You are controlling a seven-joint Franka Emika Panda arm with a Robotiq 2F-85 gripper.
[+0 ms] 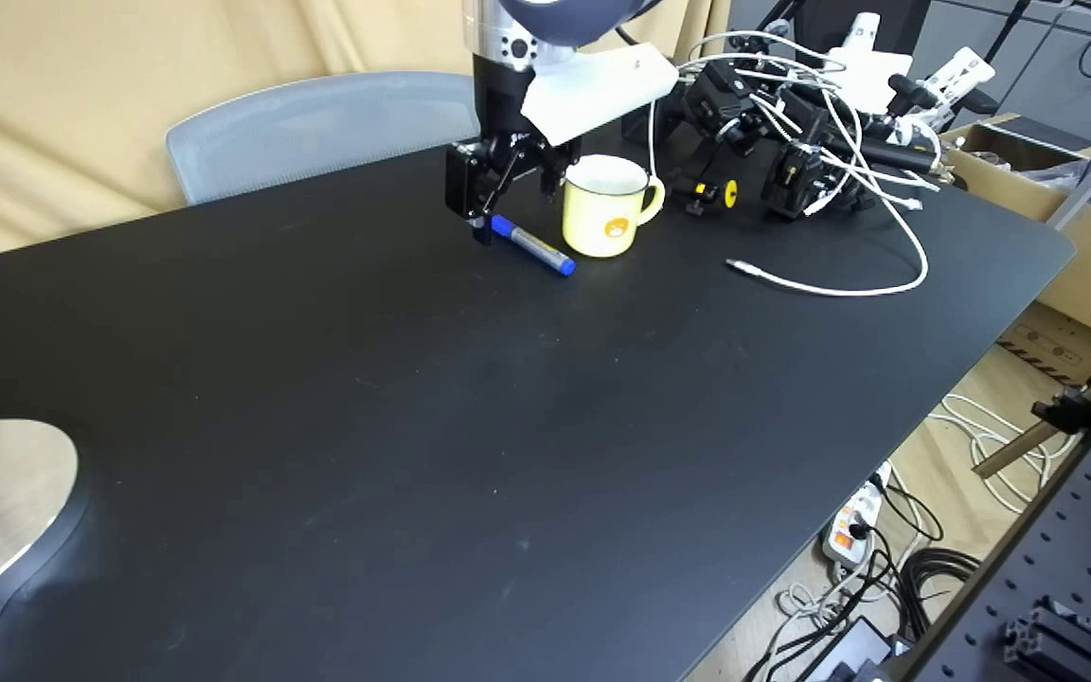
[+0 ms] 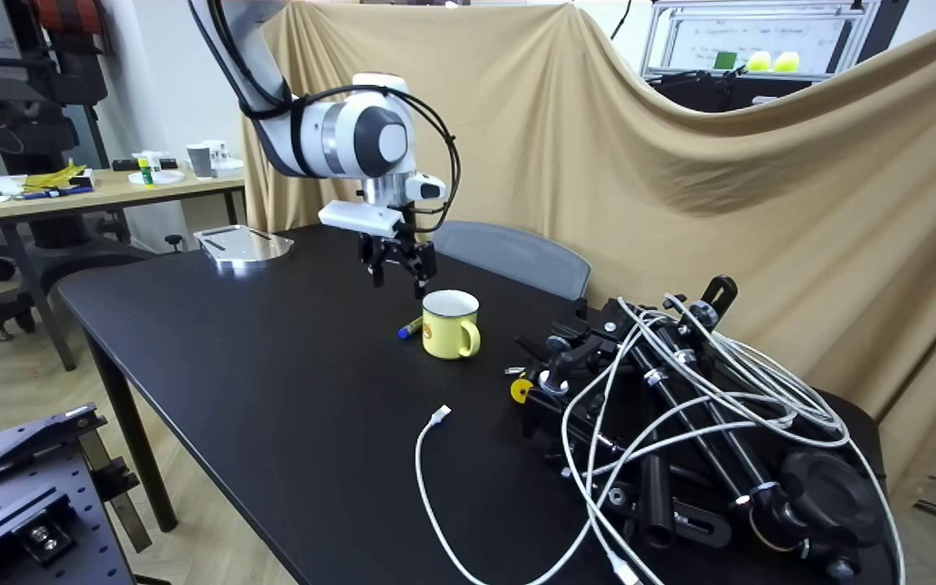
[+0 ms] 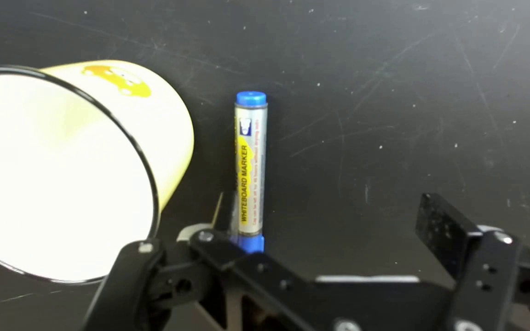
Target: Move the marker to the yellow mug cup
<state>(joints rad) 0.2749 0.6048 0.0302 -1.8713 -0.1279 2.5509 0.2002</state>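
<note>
The yellow mug point(image 1: 593, 225) stands upright on the black table, handle to one side; it also shows in an exterior view point(image 2: 442, 335) and at the left of the wrist view point(image 3: 173, 124). The blue-ended whiteboard marker point(image 1: 534, 246) lies on the table beside the mug, apart from it. In an exterior view the marker point(image 2: 410, 328) is partly behind the mug. My gripper point(image 1: 517, 201) is open and empty above the table. In the wrist view the marker point(image 3: 251, 170) lies near the left finger of the gripper point(image 3: 330, 207), which hides its lower blue end.
Black stands tangled with white cables point(image 2: 687, 406) lie beyond the mug's handle side. A loose white cable end point(image 1: 830, 289) runs over the table point(image 1: 366, 474). A grey chair back point(image 1: 318, 133) stands behind the table edge. A metal plate point(image 1: 6, 493) is at the table's opposite end.
</note>
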